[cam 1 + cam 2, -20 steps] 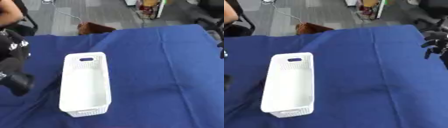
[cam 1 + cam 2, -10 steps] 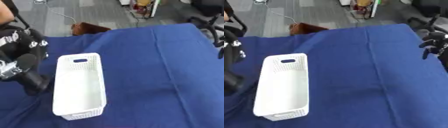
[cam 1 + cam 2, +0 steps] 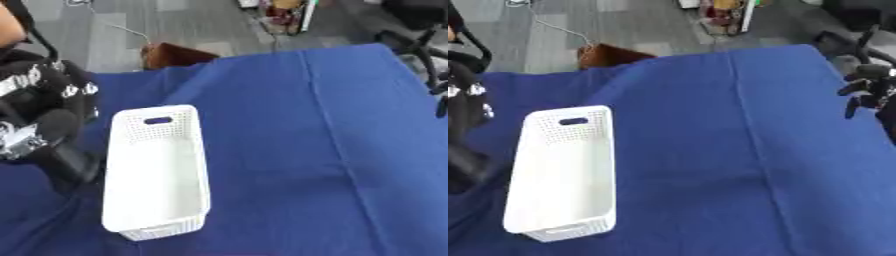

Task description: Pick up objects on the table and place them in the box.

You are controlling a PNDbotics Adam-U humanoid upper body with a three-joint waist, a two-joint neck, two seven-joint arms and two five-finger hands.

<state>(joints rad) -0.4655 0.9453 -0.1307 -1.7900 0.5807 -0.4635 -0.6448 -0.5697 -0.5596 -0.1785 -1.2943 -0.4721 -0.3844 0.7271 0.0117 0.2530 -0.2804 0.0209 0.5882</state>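
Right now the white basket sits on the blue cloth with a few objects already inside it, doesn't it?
Not quite. The white basket does sit on the blue cloth, but it is empty: the left eye view shows only its bare white floor.

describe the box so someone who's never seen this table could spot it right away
A blue cloth covers the whole table. On its left part lies a long white plastic box, open-topped and empty, beside the robot's left arm. Its perforated walls and slot handle at the far end mark it out.

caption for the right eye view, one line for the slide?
Empty white perforated box on a blue tablecloth, right robot hand at the table's right edge.
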